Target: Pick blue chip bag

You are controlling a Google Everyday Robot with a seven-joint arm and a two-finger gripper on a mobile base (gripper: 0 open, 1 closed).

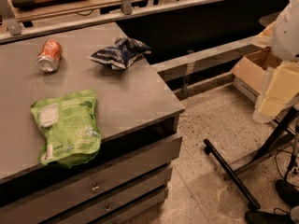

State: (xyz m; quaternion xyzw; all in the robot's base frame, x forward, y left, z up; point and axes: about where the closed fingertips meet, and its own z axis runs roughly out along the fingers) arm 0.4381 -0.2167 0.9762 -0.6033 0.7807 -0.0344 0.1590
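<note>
The blue chip bag (120, 52) is a small crumpled navy foil bag with white patches. It lies near the far right edge of the grey counter top (135, 94). My gripper is the pale rounded shape (286, 29) at the right edge; it is well to the right of the bag and off the counter.
An orange-red soda can (49, 55) lies on its side left of the bag. A flat bright-green pouch (67, 126) lies near the counter's front edge. Drawers (121, 176) sit below. A cardboard box (252, 69) and a black stand leg (231, 171) are on the floor at right.
</note>
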